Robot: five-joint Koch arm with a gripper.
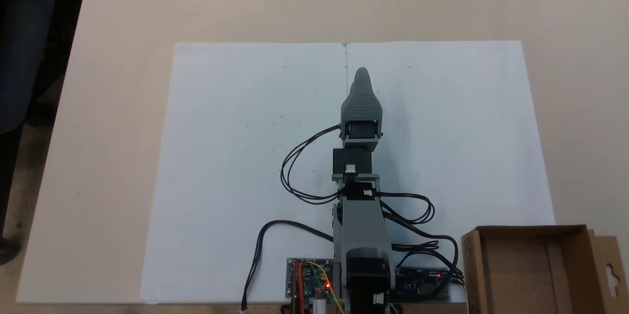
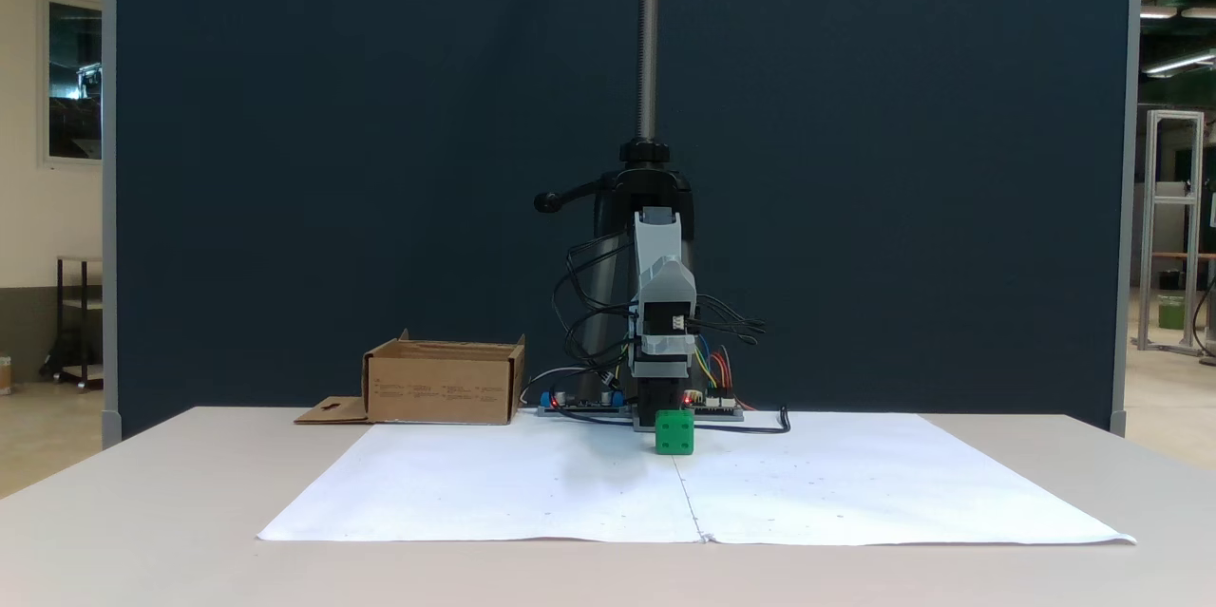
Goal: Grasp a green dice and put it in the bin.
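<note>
The green dice (image 2: 674, 432) is a small bright green cube resting on the white paper's centre seam, right in front of the arm. Seen from above, the grey gripper (image 1: 362, 75) reaches forward along that seam and covers the spot where the dice is, so the dice is hidden under it. Its jaws lie one over the other, so only one tip shows, but they do not hold the dice. The bin (image 1: 472, 270) is a brown cardboard box with low walls beside the arm's base; in the other fixed view the bin (image 2: 442, 390) stands left of the arm.
A large white paper sheet (image 1: 236, 166) covers the middle of the beige table. Black cables (image 1: 295, 171) loop beside the arm. Circuit boards (image 1: 309, 284) with red lights sit at the base. A dark blue partition (image 2: 332, 161) stands behind the table.
</note>
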